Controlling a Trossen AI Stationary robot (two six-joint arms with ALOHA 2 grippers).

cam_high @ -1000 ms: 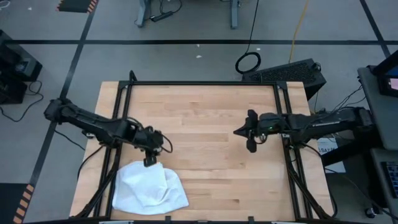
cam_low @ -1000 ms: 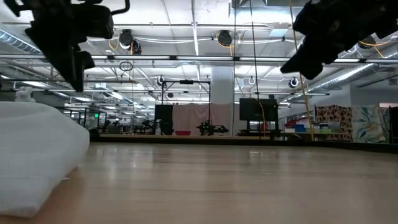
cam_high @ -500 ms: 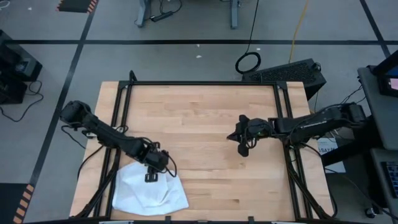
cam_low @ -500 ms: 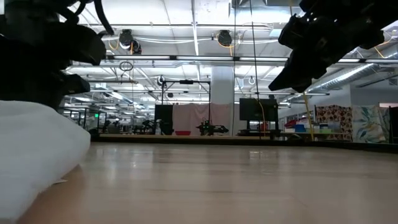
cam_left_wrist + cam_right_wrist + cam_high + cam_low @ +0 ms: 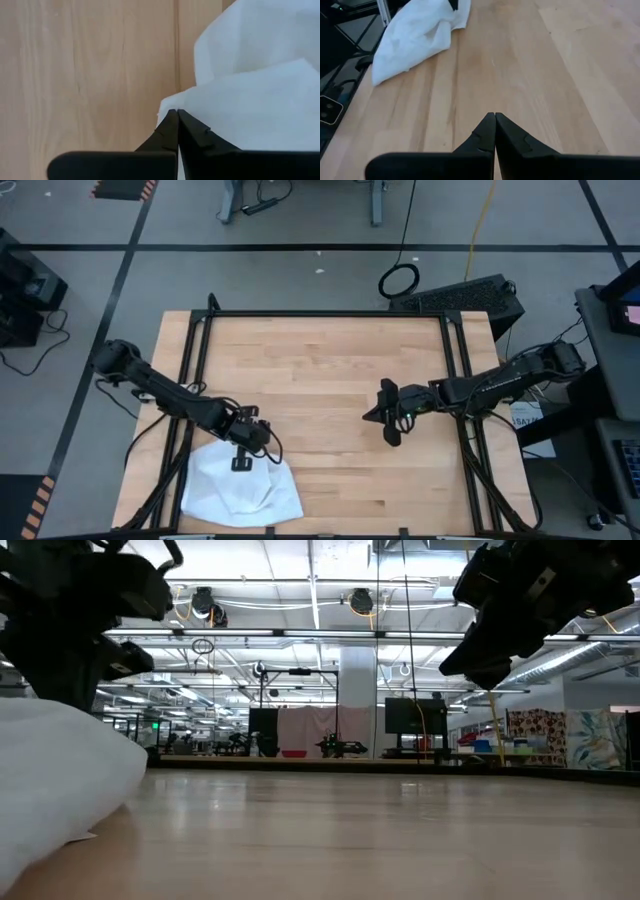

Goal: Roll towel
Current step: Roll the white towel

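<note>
Towel: the plain white soft cloth towel [image 5: 240, 489] lies crumpled in a loose heap at the table's near left corner, not spread flat; its near edge sits close to the table's front edge.
Towel, low view: only a rounded white bulge [image 5: 60, 790] shows at the picture's left side, the rest cut off by the frame.
Towel, right wrist view: seen far off as a bunched white mass [image 5: 417, 37], its far end partly hidden behind a dark part of the other arm.
Left gripper: the dark two-finger left gripper [image 5: 241, 462] is down at the heap's far edge; in the left wrist view [image 5: 177, 113] its fingers are pressed together, their tips meeting at a fold of the cloth.
Grip: the tips touch the towel's edge, but whether cloth is actually pinched between them cannot be told, since the fingers cover the contact point.
Right gripper: the dark two-finger right gripper [image 5: 388, 427] hangs over bare wood right of the table's middle, well apart from the towel; its fingers [image 5: 494, 116] are closed together with nothing between them.
Table: light wooden plank tabletop [image 5: 320, 370] with a black frame around it.
Low view arms: both arms show only as dark shapes cut off at the top edge.
</note>
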